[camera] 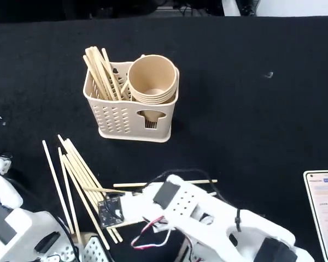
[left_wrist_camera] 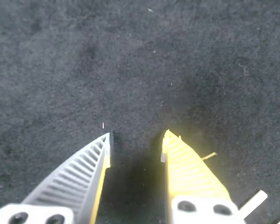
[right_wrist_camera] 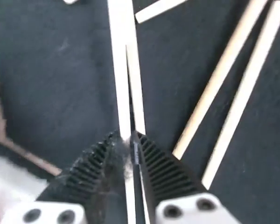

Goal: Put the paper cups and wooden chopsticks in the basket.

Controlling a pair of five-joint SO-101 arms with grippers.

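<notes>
Cups (camera: 152,79) sit stacked in the basket (camera: 126,120) beside some chopsticks (camera: 101,68), but loose chopsticks (camera: 79,174) lie on the cloth (camera: 251,109), the right gripper (right_wrist_camera: 129,140) clamped on one, the left gripper (left_wrist_camera: 135,140) gaping empty: roughly half done, I'd judge.

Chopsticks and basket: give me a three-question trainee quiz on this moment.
1. True or false: the paper cups stand stacked inside the basket.
2. What sits between the fingertips of the right gripper? A) a cup B) a chopstick C) nothing
3. Fill in: the left gripper is ___ over bare black cloth.

Key: 1 true; 2 B; 3 open.
</notes>
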